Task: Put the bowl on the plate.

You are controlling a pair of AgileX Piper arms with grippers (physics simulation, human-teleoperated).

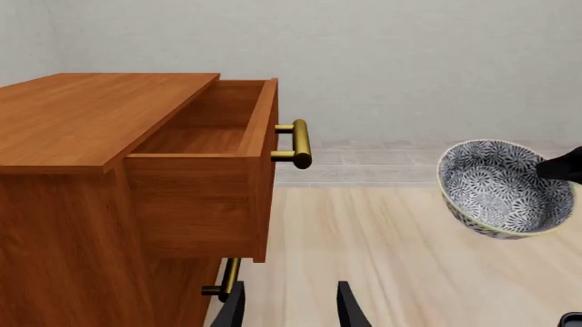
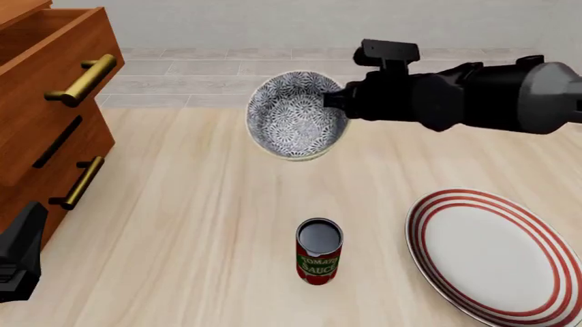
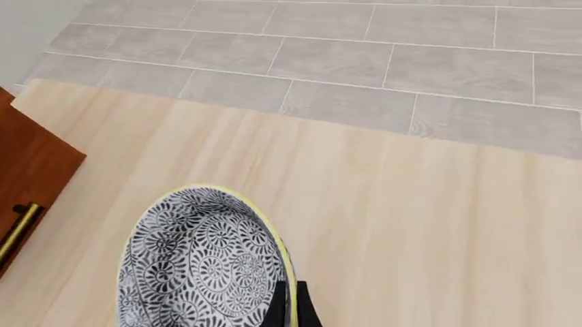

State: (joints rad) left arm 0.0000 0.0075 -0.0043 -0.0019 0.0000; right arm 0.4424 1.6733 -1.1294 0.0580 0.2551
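Observation:
The bowl (image 2: pixel 296 117), patterned blue-grey and white with a pale rim, hangs tilted on its side above the table's far middle. My right gripper (image 2: pixel 333 102) is shut on its right rim. In the right wrist view the fingers (image 3: pixel 289 304) pinch the bowl's (image 3: pixel 202 266) edge. The left wrist view shows the bowl (image 1: pixel 503 187) in the air to the side. The white plate (image 2: pixel 495 255) with red rings lies flat at the near right, below and right of the bowl. My left gripper (image 1: pixel 289 310) is open and holds nothing, low beside the cabinet (image 1: pixel 82 191).
A red tomato sauce can (image 2: pixel 318 251) stands upright at the near middle, left of the plate. A wooden drawer cabinet (image 2: pixel 46 102) with brass handles fills the left side, and its top drawer (image 1: pixel 214 136) is pulled open. The left arm's black body (image 2: pixel 20 262) sits at the near-left corner.

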